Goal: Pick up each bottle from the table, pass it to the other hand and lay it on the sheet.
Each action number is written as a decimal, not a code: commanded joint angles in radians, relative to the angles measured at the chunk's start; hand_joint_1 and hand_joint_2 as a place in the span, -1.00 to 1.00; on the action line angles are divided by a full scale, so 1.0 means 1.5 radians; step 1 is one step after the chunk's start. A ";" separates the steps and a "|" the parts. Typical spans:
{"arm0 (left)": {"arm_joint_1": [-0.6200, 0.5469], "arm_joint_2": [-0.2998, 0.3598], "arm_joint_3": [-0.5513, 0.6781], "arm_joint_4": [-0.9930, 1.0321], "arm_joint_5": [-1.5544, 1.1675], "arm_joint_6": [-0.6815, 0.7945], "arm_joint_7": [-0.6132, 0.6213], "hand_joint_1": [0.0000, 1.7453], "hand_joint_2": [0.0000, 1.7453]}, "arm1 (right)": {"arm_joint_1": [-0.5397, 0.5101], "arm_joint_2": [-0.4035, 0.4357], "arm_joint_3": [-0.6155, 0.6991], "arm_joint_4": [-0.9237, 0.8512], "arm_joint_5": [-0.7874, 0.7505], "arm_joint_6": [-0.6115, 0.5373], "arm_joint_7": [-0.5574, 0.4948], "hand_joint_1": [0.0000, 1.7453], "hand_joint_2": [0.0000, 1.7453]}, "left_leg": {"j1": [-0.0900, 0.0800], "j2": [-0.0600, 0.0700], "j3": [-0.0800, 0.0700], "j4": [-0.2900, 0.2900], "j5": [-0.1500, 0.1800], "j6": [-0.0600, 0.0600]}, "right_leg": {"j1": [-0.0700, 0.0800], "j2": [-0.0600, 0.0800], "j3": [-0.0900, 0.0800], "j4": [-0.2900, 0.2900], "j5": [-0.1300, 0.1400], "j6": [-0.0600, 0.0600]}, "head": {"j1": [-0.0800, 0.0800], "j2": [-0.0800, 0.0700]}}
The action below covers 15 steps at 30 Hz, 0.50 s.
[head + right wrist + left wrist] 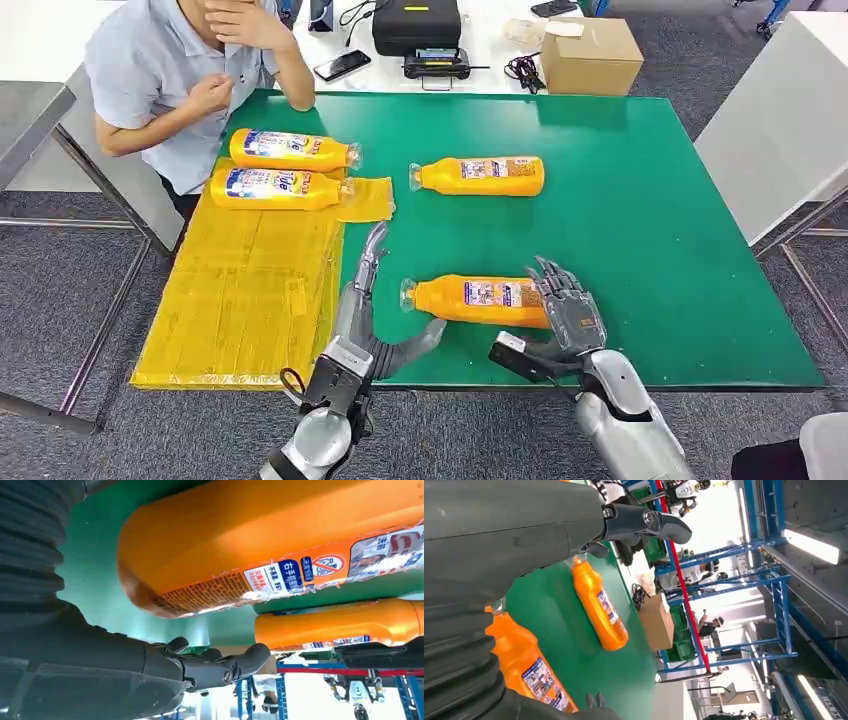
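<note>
**Right hand at the near bottle**

The right hand (562, 300) sits at the base end of the near bottle (478, 299), which lies on its side on the green table (650, 220). Its fingers are spread and curve over that end — I cannot tell if they grip it yet. The left hand (368, 305) is raised above the table, open, beside the bottle's cap, holding nothing. To its left is the yellow sheet (235, 300). Farther back, the far bottle (478, 175) lies alone on the table, and two sheet bottles (285, 170) rest side by side — just in front of a person (185, 75).
</note>
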 commanded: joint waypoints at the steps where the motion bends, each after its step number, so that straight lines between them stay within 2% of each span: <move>1: -0.025 0.024 -0.016 0.035 0.002 0.001 0.001 -1.00 1.00 | -0.032 0.006 0.019 0.045 -0.001 0.004 -0.001 -1.00 1.00 | 0.000 0.001 0.002 0.000 0.000 -0.001 | 0.001 0.001 0.001 0.000 0.000 -0.001 | 0.000 0.000; 11: -0.027 0.025 -0.023 0.033 -0.005 0.000 0.005 -1.00 1.00 | -0.031 0.014 0.054 -0.010 -0.007 0.023 -0.005 -1.00 1.00 | 0.001 0.003 0.003 0.000 -0.002 -0.002 | 0.001 0.003 0.003 0.000 -0.001 -0.002 | 0.000 0.000; 15: -0.026 0.024 -0.029 0.033 -0.006 -0.008 0.014 -1.00 1.00 | -0.027 0.009 0.079 -0.043 -0.029 0.063 0.006 -1.00 1.00 | 0.001 0.002 0.002 0.000 -0.001 -0.002 | 0.001 0.002 0.002 0.000 0.000 -0.002 | 0.000 0.000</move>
